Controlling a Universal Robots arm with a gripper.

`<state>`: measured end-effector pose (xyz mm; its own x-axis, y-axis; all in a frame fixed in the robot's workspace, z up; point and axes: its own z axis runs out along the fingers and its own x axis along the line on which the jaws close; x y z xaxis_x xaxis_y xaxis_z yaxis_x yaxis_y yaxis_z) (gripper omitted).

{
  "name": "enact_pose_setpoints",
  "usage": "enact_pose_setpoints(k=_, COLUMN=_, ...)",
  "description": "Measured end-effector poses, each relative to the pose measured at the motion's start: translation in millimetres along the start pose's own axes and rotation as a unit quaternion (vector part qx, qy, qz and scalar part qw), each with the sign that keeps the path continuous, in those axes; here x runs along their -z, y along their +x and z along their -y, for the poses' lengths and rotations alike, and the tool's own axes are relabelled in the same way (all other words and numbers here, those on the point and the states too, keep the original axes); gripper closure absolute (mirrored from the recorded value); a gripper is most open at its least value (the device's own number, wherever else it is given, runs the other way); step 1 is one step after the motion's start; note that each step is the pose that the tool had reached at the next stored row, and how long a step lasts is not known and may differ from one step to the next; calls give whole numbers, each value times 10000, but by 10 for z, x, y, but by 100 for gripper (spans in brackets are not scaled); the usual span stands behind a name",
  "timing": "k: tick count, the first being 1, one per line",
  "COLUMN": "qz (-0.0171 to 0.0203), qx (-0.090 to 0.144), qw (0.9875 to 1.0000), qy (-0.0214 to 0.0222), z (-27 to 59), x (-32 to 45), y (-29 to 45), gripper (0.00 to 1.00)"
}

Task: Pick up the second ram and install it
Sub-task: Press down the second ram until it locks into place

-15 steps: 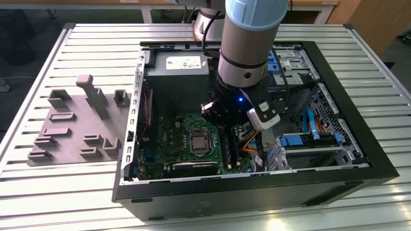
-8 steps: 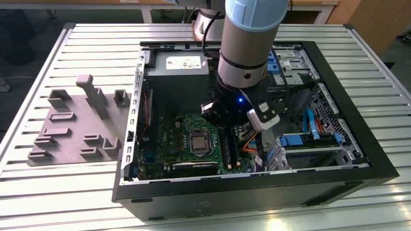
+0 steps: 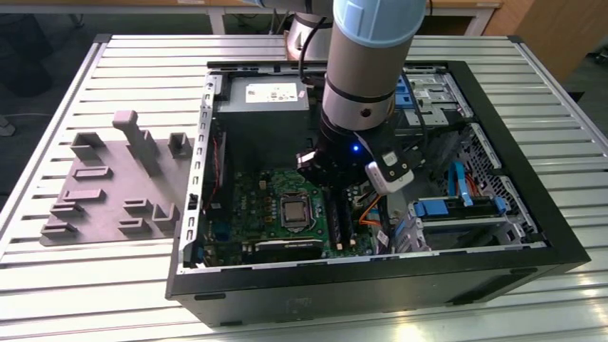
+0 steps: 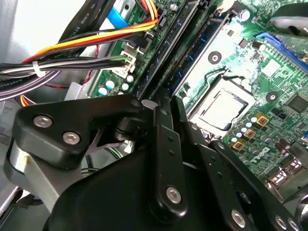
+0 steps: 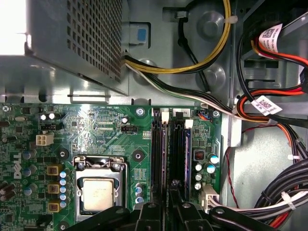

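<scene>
Gripper (image 5: 166,211) jaws hover over the second ram (image 5: 167,159) in its slot (image 5: 157,154); misalignment risks jamming or bending it.

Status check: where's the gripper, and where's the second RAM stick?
Gripper low inside the case, fingers closed together over the memory slots. RAM stick upright in a slot beneath them. Cable bundle beside, not blocking.
</scene>
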<state>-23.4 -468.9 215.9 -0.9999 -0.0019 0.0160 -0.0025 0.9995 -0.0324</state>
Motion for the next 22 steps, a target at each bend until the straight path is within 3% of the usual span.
enact_pose_setpoints(k=5, qz=0, qx=0, qw=10000, qy=0, z=1, x=14, y=0, gripper=80)
enact_pose_setpoints(k=12, qz=-2, qx=0, qw=10000, qy=1, z=5, x=145, y=3, gripper=80)
enact_pose_setpoints(k=15, qz=-1, qx=0, qw=10000, qy=-1, z=5, x=145, y=2, gripper=81)
enact_pose_setpoints(k=17, qz=-1, qx=0, qw=10000, qy=0, z=5, x=147, y=2, gripper=89)
enact_pose_setpoints(k=22, qz=7, qx=0, qw=10000, qy=0, z=4, x=117, y=1, gripper=89)
